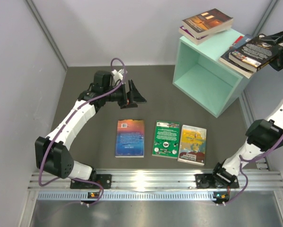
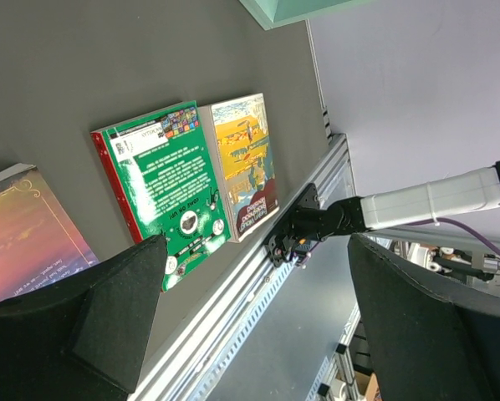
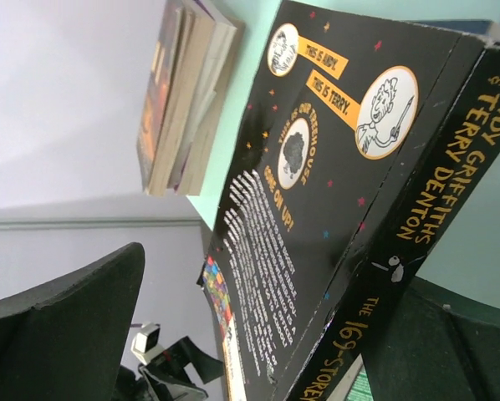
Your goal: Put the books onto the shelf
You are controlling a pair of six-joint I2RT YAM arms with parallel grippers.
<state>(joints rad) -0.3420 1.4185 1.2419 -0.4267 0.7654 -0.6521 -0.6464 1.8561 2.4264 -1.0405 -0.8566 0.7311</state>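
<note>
Bright, even light — glare on the rail and green book; soft shadows.

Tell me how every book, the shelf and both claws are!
shelf: nothing inside.
brown book: closed, stacked on top of shelf.
black book: closed, overhanging shelf's top edge.
blue-orange book: closed, flat on table.
green book: closed, flat on table.
yellow book: closed, flat on table.
left gripper: open, empty.
right gripper: open, beside black book.

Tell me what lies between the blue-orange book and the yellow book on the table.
A green book lies flat between the blue-orange book and the yellow book, seen in the top view.
</note>
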